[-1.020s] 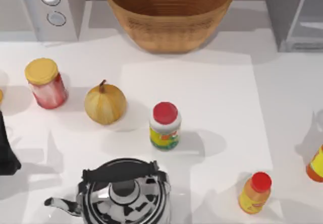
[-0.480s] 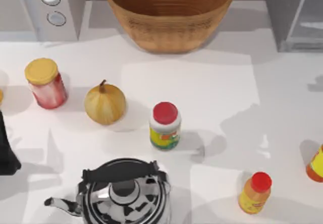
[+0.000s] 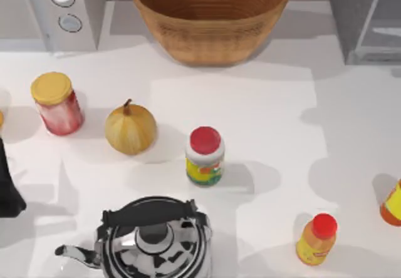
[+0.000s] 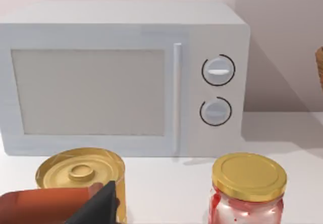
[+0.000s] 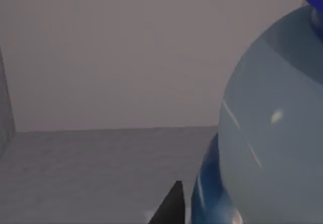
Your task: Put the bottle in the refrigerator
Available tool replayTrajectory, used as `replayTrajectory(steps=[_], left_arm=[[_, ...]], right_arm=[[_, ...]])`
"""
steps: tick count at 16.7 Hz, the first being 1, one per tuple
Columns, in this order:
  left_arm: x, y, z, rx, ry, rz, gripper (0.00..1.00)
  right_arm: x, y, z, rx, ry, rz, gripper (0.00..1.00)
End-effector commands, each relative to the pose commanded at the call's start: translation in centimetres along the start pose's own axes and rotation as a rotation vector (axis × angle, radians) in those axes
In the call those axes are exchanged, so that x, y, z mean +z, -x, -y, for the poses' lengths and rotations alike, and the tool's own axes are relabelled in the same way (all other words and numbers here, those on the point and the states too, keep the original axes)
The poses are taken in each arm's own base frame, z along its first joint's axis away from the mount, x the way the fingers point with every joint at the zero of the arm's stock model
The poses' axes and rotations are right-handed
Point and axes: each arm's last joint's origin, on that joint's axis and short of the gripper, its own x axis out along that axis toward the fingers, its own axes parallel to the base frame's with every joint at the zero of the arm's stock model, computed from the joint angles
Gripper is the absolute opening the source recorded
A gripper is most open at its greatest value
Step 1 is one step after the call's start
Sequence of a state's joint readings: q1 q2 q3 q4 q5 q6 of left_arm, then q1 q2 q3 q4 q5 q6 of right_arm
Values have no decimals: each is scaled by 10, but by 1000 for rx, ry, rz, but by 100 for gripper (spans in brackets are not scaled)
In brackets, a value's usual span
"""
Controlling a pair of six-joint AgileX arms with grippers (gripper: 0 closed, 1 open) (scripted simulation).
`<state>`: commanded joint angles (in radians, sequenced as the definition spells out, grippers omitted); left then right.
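The bottle, clear and greyish with a blue cap and a blue label band, looms very close in the right wrist view. My right gripper appears shut on it, with one dark fingertip showing beside its base. Behind the bottle are a plain grey wall and a grey floor. The refrigerator stands at the table's back right in the top view, a grey box with a paler panel. My left arm is parked at the left edge.
A woven basket stands at the back middle and a microwave with two knobs at the back left. On the table are a yellow-lidded jar, an onion, a red-lidded jar, a kettle and a small orange bottle.
The shadows on the right side of the table have shifted toward the back right. Nothing standing on the table has moved, and the left arm is still.
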<state>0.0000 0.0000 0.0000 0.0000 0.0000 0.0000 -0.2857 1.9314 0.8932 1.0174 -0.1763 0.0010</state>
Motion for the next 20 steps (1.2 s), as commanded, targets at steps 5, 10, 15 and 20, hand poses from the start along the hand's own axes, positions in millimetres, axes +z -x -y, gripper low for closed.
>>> replayTrajectory(steps=[5, 10, 15, 20], left_arm=[[0, 0, 0, 0, 0, 0, 100], [0, 0, 0, 0, 0, 0, 100], [0, 0, 0, 0, 0, 0, 100], [0, 0, 0, 0, 0, 0, 100]], right_arm=[[-32, -26, -1, 87, -7, 21, 1], [-34, -25, 0, 87, -12, 13, 1], [-46, -47, -1, 87, -23, -22, 1], [-42, -83, -1, 82, -20, -8, 1]])
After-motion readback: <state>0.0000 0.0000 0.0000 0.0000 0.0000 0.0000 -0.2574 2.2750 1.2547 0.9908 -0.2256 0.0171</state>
